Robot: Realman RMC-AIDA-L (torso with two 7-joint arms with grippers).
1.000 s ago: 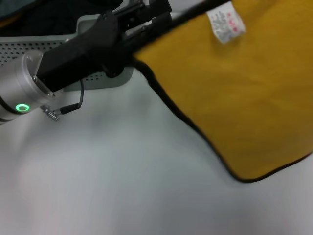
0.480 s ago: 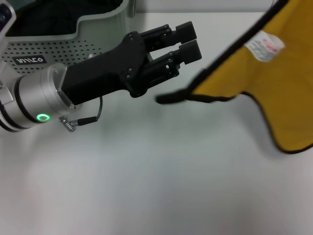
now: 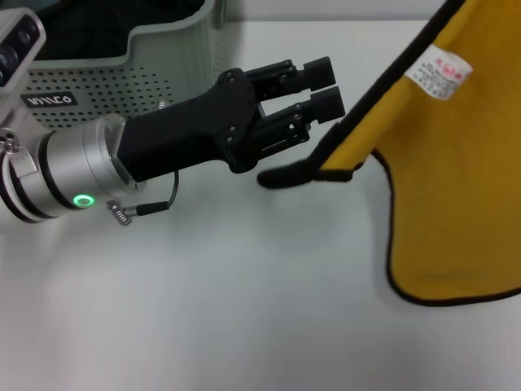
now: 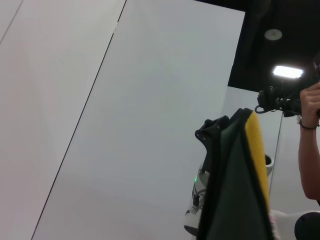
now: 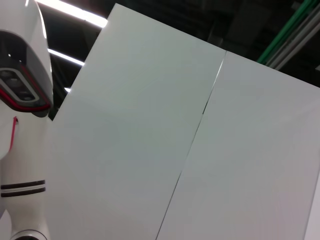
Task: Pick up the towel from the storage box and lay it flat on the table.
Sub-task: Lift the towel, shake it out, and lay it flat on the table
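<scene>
The yellow towel (image 3: 456,179) with black edging and a white tag (image 3: 440,72) hangs at the right over the white table (image 3: 244,309), held from above the head view's top edge. Its lower left corner (image 3: 301,173) curls just off the table. My left gripper (image 3: 324,87) is black, reaches in from the left beside the towel's slanted edge, and its fingers stand slightly apart and empty. In the left wrist view the towel (image 4: 255,170) hangs from my right gripper (image 4: 212,134), which is shut on its top edge. The storage box (image 3: 163,57) stands at the back left.
Dark black fabric (image 3: 106,24) lies inside the box, which bears a small black label (image 3: 49,100). A loose cable (image 3: 146,205) dangles under my left wrist. A person with a camera (image 4: 305,105) stands far off in the left wrist view.
My left gripper is still part open and empty, beside the towel's edge. The towel has swung right, and still hangs from the right side alone.
</scene>
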